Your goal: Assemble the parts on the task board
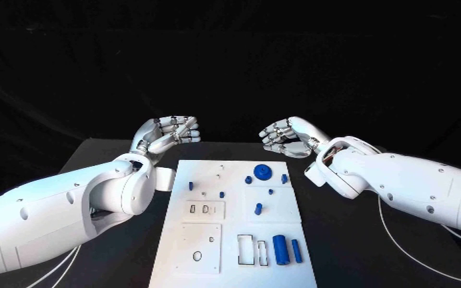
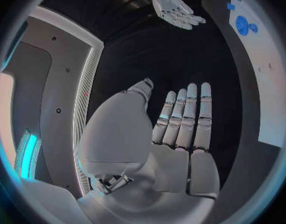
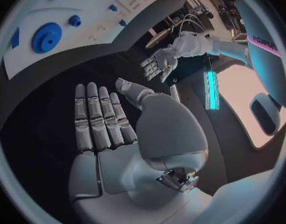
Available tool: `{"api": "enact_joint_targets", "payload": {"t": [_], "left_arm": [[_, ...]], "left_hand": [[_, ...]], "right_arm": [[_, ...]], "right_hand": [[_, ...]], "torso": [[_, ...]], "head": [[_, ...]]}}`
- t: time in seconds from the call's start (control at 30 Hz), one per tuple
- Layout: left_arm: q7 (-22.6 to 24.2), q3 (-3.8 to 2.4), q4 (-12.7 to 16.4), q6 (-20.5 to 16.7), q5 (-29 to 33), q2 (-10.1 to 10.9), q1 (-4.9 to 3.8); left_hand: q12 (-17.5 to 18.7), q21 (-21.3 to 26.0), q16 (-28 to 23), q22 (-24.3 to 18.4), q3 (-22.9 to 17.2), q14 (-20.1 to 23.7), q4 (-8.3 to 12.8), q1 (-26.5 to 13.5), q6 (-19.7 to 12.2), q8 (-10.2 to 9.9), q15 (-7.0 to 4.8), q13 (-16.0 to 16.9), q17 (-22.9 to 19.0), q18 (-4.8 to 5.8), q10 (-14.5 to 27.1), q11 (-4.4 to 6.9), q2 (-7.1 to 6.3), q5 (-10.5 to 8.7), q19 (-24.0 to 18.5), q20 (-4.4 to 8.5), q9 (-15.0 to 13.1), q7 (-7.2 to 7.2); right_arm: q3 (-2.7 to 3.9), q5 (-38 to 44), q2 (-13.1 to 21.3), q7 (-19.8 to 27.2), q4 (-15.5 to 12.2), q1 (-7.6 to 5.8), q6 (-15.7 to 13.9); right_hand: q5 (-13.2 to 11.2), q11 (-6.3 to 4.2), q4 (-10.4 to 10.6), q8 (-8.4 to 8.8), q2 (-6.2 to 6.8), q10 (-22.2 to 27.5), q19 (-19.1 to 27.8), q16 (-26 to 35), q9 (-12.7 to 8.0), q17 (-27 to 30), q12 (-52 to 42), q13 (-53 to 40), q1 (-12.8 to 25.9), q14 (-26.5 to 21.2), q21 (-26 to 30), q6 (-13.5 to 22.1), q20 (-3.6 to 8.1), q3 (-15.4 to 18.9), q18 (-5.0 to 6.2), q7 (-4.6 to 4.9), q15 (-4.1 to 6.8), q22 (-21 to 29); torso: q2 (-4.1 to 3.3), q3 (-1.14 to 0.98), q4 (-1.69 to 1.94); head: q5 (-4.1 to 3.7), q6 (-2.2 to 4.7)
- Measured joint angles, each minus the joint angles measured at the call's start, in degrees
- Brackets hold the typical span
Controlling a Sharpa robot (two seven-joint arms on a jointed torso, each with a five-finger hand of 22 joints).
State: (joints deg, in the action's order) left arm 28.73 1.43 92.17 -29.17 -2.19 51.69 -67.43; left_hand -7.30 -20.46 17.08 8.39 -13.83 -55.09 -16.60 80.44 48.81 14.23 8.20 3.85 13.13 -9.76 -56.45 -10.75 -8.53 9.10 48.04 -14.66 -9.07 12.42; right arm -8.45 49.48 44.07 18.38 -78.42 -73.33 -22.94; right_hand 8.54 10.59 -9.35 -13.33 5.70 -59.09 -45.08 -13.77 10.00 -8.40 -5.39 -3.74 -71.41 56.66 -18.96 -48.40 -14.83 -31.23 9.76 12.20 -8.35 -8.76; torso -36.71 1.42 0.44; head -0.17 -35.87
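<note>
The white task board [image 1: 197, 235] lies in the middle of the black table. A round blue disc [image 1: 262, 171] sits near its far edge, with several small blue parts around it, such as one blue peg [image 1: 258, 209]. Two blue cylinders [image 1: 280, 249] lie at the near right corner. My left hand [image 1: 165, 133] and right hand [image 1: 288, 136] hover beyond the board's far corners and hold nothing. In the left wrist view my left hand [image 2: 180, 129] has a flat palm and straight fingers, with the disc [image 2: 242, 25] beyond. My right hand [image 3: 105, 129] lies just as flat, near the disc [image 3: 46, 36].
The board has rectangular cut-outs [image 1: 204, 209] in its middle and slots [image 1: 252, 248] beside the cylinders. Bare black table [image 1: 356, 235] lies on both sides of the board. Thin white cables [image 1: 404, 248] run along the right side.
</note>
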Motion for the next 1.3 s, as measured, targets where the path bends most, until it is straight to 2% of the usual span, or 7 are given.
{"api": "enact_joint_targets", "payload": {"t": [0.2, 0.23, 0.33, 0.53, 0.67, 0.9, 1.3], "left_arm": [[-0.31, -0.17, 3.25, 1.68, -1.24, 1.76, -0.13], [-0.38, -0.20, 3.67, 1.87, -1.43, 2.00, -0.18], [-0.63, -0.25, 4.73, 2.38, -2.00, 2.61, -0.28], [-1.22, -0.34, 6.18, 3.06, -2.86, 3.56, -0.63], [-1.53, -0.35, 6.56, 3.30, -3.19, 3.81, -0.79], [-1.90, -0.37, 6.99, 3.55, -3.49, 4.08, -0.95], [-2.36, -0.40, 7.27, 3.93, -3.61, 4.29, -1.26]], "left_hand": [[0.22, -1.30, 0.56, 0.32, 0.80, -1.33, 0.31, 0.00, 0.58, 0.00, -0.72, 0.09, 1.00, 0.00, -1.30, 0.57, 0.00, 0.00, 1.71, 0.75, -0.12, 0.16], [0.22, -1.37, 0.83, 0.33, 0.80, -1.47, 0.31, 0.17, 0.86, 0.15, -0.86, 0.17, 1.22, 0.00, -1.86, 0.63, 0.14, 0.00, 2.04, 0.81, -0.20, 0.16], [0.22, -1.56, 0.89, 0.38, 0.80, -1.84, 0.31, 1.17, 1.18, 0.42, -0.83, 0.20, 1.58, 0.00, -2.23, 0.66, 0.23, 0.00, 2.15, 0.93, -0.24, 0.36], [0.22, -1.78, 0.89, 0.37, 0.79, -1.84, 0.31, 1.16, 1.18, 0.42, -0.83, 0.20, 1.68, 0.00, -2.46, 0.82, 0.24, 0.00, 2.15, 0.93, -0.24, 0.36], [0.22, -1.78, 0.89, 0.43, 0.79, -2.05, 0.31, 1.16, 1.18, 0.42, -1.04, 0.19, 1.68, 0.01, -2.45, 0.82, 0.24, 0.00, 2.36, 1.13, -0.23, 0.36], [0.48, -1.78, 0.89, 0.43, 0.79, -2.05, 0.31, 1.16, 1.18, 0.42, -1.04, 0.19, 1.74, 0.01, -2.45, 0.82, 0.23, 0.00, 2.35, 1.13, -0.23, 0.36], [0.70, -1.78, 0.88, 0.42, 0.79, -2.05, 0.32, 1.16, 1.18, 0.42, -1.04, 0.19, 1.81, 0.01, -2.45, 0.82, 0.24, 0.00, 2.35, 1.13, -0.22, 0.36]], "right_arm": [[0.09, 12.02, -0.38, -4.63, -0.60, -0.74, 1.75], [0.11, 13.82, -0.50, -5.40, -0.71, -0.80, 2.10], [0.12, 19.58, -0.96, -7.84, -1.15, -0.92, 3.33], [0.12, 29.26, -2.14, -12.03, -1.81, -0.99, 5.56], [0.12, 33.54, -2.72, -13.98, -1.82, -0.94, 6.78], [0.12, 37.87, -3.46, -16.15, -1.52, -0.73, 8.24], [0.07, 41.56, -4.57, -18.61, -0.22, -0.03, 9.92]], "right_hand": [[0.00, -1.32, 0.00, -0.84, 1.32, -4.02, -3.79, -1.74, 0.60, -1.89, 0.76, -0.18, 0.42, 5.06, -3.19, -2.58, 1.72, 0.00, 0.00, 0.50, 1.75, -1.43], [0.00, -2.33, 0.19, -1.26, 2.51, -6.87, -7.11, -3.77, 1.12, -4.22, 1.18, -0.47, 0.85, 9.65, -6.39, -4.06, 3.20, 0.53, 0.01, -0.23, 3.29, -3.08], [0.00, -3.54, 0.90, -1.30, 3.33, -9.03, -11.86, -7.84, 1.63, -8.24, 1.39, -0.75, 1.52, 16.53, -11.37, -4.95, 5.46, 1.71, 0.02, -1.07, 5.36, -5.74], [0.00, -4.11, 2.12, -0.39, 4.18, -8.72, -17.19, -16.85, 1.95, -16.42, 1.46, -1.01, 1.80, 24.73, -19.00, -4.92, 7.77, 3.04, 0.01, -1.09, 7.15, -10.46], [0.00, -4.11, 3.21, 0.39, 4.57, -6.71, -19.26, -28.08, 2.46, -25.44, 1.64, -1.53, 1.74, 26.97, -25.37, -4.68, 8.00, 4.14, 0.01, -1.45, 7.13, -15.58], [0.58, -3.96, 4.16, 0.39, 4.57, -3.88, -24.15, -50.65, 3.33, -46.60, 0.90, -2.28, 1.74, 27.18, -41.25, -5.37, 7.52, 5.43, -0.99, -1.26, 6.93, -35.09], [0.57, -3.77, 4.22, 0.39, 4.79, -3.51, -27.07, -58.30, 3.80, -53.92, 0.51, -2.58, 1.49, 27.17, -49.03, -5.45, 7.23, 5.78, -2.69, -1.33, 6.93, -45.79]], "torso": [[-1.36, 0.25, 0.57], [-1.54, 0.29, 0.65], [-2.14, 0.41, 0.90], [-3.33, 0.57, 1.43], [-3.96, 0.66, 1.74], [-4.70, 0.88, 2.04], [-5.42, 1.03, 2.37]], "head": [[-0.29, 0.08], [-0.31, 0.04], [-0.51, -0.03], [-0.64, -0.12], [-0.69, -0.03], [-0.90, -0.01], [-1.10, -0.07]]}}
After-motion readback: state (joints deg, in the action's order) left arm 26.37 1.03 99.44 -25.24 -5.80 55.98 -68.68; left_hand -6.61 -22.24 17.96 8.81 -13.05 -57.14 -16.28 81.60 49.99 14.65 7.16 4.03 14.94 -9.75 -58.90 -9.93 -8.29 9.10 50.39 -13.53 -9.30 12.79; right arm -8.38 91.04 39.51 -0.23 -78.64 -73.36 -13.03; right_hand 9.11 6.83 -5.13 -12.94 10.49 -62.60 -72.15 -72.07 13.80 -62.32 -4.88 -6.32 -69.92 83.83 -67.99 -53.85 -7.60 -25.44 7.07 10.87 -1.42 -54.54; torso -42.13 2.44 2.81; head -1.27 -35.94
